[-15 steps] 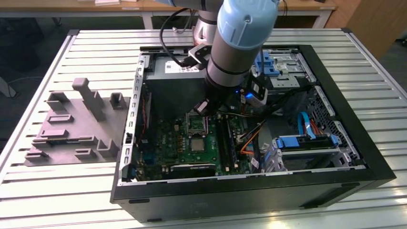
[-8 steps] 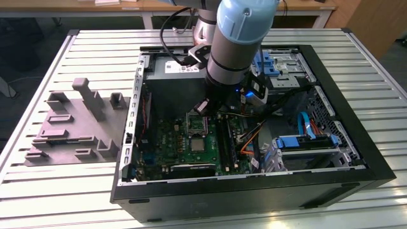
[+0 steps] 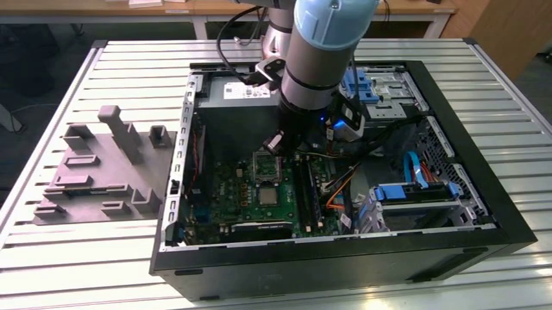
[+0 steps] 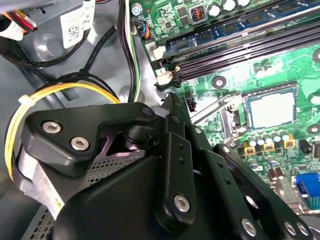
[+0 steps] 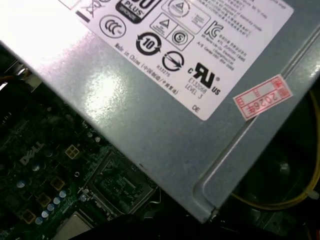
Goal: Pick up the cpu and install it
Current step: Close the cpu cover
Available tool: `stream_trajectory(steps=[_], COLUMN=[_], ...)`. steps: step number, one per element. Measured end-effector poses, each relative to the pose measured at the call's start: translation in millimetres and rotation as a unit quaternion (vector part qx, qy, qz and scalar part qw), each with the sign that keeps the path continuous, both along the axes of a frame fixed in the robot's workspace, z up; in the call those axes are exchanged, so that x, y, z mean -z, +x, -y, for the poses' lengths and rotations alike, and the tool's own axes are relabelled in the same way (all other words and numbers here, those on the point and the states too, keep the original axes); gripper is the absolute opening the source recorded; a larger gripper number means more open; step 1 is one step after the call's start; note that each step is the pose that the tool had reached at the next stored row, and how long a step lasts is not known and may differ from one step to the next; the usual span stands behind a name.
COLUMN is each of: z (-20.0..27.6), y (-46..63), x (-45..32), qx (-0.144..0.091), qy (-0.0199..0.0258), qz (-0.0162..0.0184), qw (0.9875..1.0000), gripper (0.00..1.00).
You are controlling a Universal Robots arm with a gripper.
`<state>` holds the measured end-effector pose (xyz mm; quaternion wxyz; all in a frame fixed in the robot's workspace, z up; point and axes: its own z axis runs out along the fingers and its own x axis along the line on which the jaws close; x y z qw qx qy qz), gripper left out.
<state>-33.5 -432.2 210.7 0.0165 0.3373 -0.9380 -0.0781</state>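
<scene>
The arm hides the gripper (image 3: 278, 143) above the motherboard; fingers' state unclear; cpu (image 4: 270, 107) lies apart.

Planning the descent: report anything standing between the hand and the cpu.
Nothing visible does. The small silvery square cpu lies uncovered on the green motherboard, in its socket next to the opened metal frame, with the hand hanging close by.

A pale silvery cpu (image 4: 271, 109) is seen on a green motherboard (image 3: 258, 200); the computer case (image 3: 345, 258) is black, the desk (image 3: 129, 58) white-slatted.
</scene>
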Motion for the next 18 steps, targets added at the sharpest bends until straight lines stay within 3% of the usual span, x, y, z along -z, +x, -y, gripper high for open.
stream_trajectory(steps=[9,14,18], z=[-0.6,-0.7,-0.7], y=[0.0,-0.4,-1.6], x=[-8.4,-10.7,-12.3], qx=[-0.002,-0.004,-0.005], qy=[-0.0112,-0.0198,-0.0212], qz=[0.0001,0.0,0.0004], qw=[0.9999,0.9998,0.9998], gripper=[0.11,0.11,0.11])
